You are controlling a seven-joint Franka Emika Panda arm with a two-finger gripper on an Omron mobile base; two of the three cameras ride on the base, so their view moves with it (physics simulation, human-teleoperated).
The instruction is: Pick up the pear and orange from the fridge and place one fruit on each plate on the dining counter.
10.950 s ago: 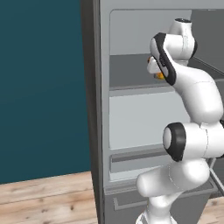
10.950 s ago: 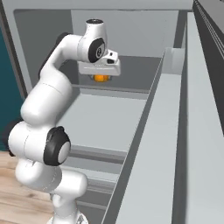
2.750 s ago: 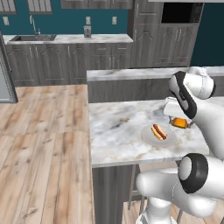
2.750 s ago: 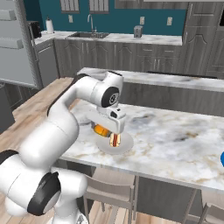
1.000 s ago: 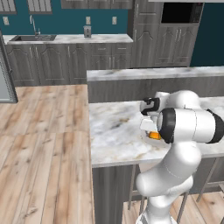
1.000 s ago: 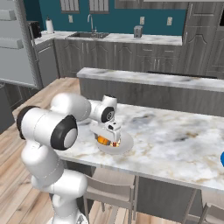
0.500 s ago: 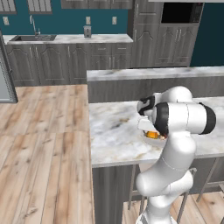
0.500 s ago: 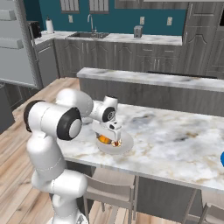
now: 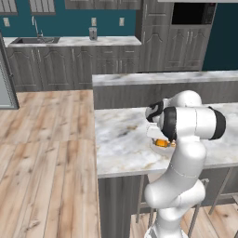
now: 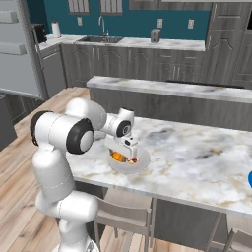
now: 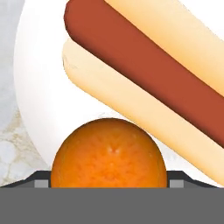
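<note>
The dining counter [image 10: 206, 147] is carrying the work here, and going left to right along its near edge, the pale plate [image 10: 140, 166] is lying close to that edge with the robot bent low over it. The gripper [image 10: 124, 152] is hanging right over the plate, and the orange [image 10: 118, 157] is sitting low between its jaws, on or just above the plate's white surface. In the hand view the orange [image 11: 109, 155] is lying just beside a hot dog [image 11: 144, 74] that is already occupying the plate [image 11: 35, 87]. The jaws are standing wide, near their fullest spread, but the pictures are not settling whether they are pressing the fruit or parting from it. Far along the counter's right end a sliver of the blue plate [image 10: 250, 178] is peeking in at the picture's edge. By my judgement, the orange's half of the job is nearly finished, while the pear is waiting to be fetched and brought to the blue plate.
</note>
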